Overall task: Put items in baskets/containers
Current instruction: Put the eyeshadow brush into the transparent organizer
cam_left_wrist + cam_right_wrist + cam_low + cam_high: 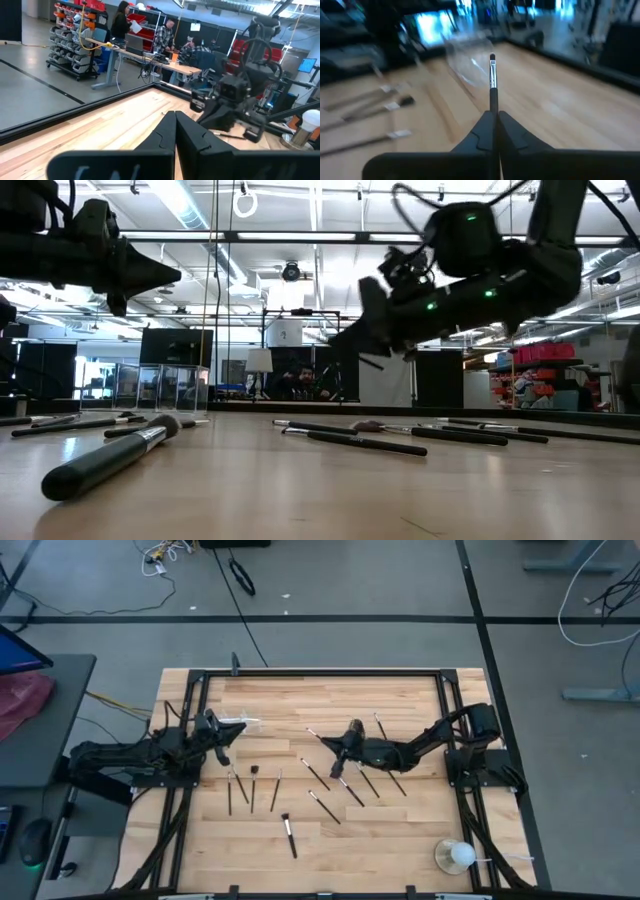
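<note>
Right wrist view shows the right gripper (492,122) pinching a brush (493,80) — keep it aimed at the clear holder (470,57) by the left gripper.

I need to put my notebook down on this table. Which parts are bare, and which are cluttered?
Bare wood lies along the table's near edge, between the lone brush and the white ball on its dish, and along the far edge behind the right gripper. The middle is crowded: loose brushes lie scattered between both arms, with the clear holder by the left gripper.
</note>
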Controlling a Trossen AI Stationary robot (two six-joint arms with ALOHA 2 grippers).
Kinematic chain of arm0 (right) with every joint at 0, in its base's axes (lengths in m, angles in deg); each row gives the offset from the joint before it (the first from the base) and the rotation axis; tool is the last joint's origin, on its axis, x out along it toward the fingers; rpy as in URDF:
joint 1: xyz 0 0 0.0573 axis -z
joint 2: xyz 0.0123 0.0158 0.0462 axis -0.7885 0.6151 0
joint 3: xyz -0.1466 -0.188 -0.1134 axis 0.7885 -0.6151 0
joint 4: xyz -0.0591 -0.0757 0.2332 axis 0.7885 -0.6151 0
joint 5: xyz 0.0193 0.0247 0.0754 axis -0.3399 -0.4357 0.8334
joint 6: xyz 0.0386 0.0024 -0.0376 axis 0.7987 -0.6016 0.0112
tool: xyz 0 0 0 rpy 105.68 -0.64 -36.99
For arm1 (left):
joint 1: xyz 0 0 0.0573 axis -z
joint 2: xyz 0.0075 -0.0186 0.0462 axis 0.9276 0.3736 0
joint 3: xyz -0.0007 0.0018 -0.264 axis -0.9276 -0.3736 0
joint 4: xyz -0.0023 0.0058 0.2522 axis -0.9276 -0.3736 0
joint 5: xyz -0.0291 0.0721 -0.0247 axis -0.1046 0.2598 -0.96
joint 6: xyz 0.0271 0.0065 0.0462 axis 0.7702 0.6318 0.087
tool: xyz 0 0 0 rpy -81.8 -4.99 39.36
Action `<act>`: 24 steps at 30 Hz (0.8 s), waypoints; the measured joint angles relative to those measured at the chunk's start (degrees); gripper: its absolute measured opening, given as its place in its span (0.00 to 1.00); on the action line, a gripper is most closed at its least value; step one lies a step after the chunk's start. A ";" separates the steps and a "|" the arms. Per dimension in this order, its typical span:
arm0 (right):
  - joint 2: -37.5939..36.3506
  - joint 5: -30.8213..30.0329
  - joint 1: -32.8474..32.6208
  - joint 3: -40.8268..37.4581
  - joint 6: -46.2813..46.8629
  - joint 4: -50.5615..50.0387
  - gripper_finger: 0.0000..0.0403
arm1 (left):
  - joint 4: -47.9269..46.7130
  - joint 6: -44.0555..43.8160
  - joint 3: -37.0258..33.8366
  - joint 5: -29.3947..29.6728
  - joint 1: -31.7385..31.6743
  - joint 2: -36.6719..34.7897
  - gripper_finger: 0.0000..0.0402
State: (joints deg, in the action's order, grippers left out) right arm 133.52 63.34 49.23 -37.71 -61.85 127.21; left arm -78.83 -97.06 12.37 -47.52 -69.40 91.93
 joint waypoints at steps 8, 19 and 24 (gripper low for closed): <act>-0.07 5.75 -2.71 -2.95 -1.57 14.70 0.02 | 13.75 5.45 -0.01 -12.85 -0.09 8.67 0.01; -0.13 10.14 -4.78 -0.95 -4.83 21.75 0.01 | 44.75 10.38 1.82 -18.04 -2.20 45.58 0.08; -0.15 10.12 -5.95 -0.95 -5.04 22.59 0.01 | 53.36 13.29 9.29 -23.63 -2.41 61.88 0.21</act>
State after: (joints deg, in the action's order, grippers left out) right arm 133.36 73.46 43.28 -38.66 -66.89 149.81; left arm -25.46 -83.77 21.66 -71.16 -71.81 153.81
